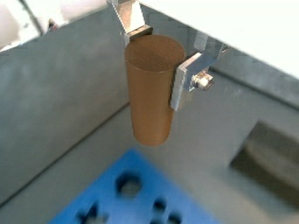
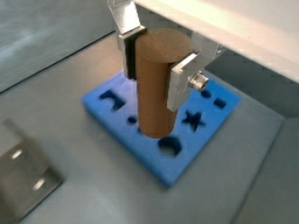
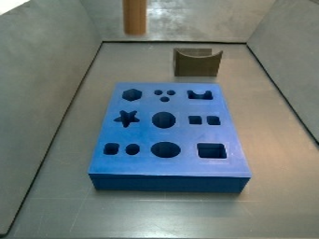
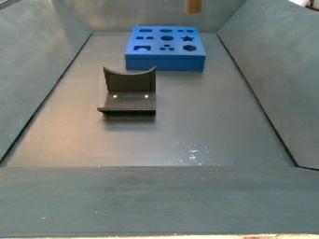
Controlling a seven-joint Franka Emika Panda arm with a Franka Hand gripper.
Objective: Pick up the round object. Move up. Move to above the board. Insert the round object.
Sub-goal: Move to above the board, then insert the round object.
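High above the surface [image 3: 50,187], the gripper [image 2: 159,59] is clamped on the round object [image 2: 160,83], silver fingers [image 2: 183,80] pressing opposite sides of its upper part. Peg hangs with its long axis vertical, lower end pointing down. In a side view only its lower end [image 3: 134,15] shows, at about 11 o'clock from the board [image 3: 167,126]; in a wrist view it hangs over the board [image 2: 163,122]. Judgement: rigid, light, smooth wood-like cylinder; may slip or tilt between flat pads, so a grip near the top suits, leaving the lower end free for the hole. Fixture [image 3: 196,62] sits at the board's 12 o'clock.

Gripper [image 2: 160,58]: flat silver finger plates, dark pads, silver screw, white housing.
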